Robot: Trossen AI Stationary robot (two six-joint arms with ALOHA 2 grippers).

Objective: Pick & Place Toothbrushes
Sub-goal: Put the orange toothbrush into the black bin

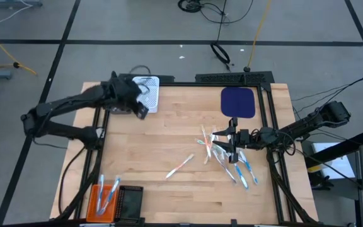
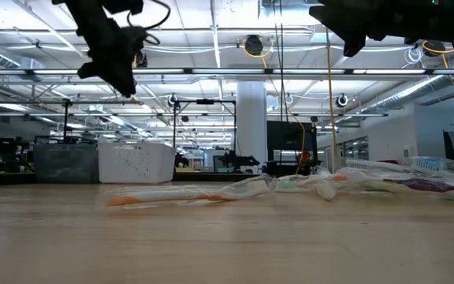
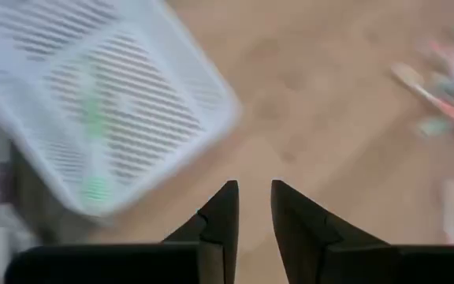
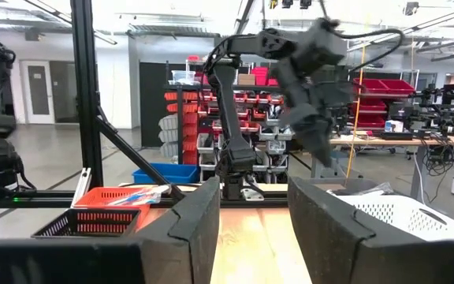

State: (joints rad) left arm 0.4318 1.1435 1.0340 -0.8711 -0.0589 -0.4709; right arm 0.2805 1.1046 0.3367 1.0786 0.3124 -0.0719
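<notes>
A loose pile of toothbrushes [image 1: 222, 153] lies on the wooden table right of centre. One orange-tipped toothbrush [image 1: 180, 166] lies apart toward the middle. My right gripper [image 1: 229, 140] hovers open high above the pile, pointing toward the table's left edge, with nothing between its fingers [image 4: 203, 221]. My left gripper [image 1: 142, 111] hangs high at the far left beside the white basket [image 1: 149, 93], open by a narrow gap and empty [image 3: 252, 197]. A green toothbrush [image 3: 93, 118] lies inside that white basket. Blue toothbrushes [image 1: 108, 191] lie in the orange basket [image 1: 96, 203].
A dark blue pad [image 1: 238, 102] lies at the far right of the table. A black basket [image 1: 130, 202] stands beside the orange one at the near left edge. A black frame rail [image 1: 232, 78] borders the table. Bare wood [image 1: 162, 139] lies between the white basket and the pile.
</notes>
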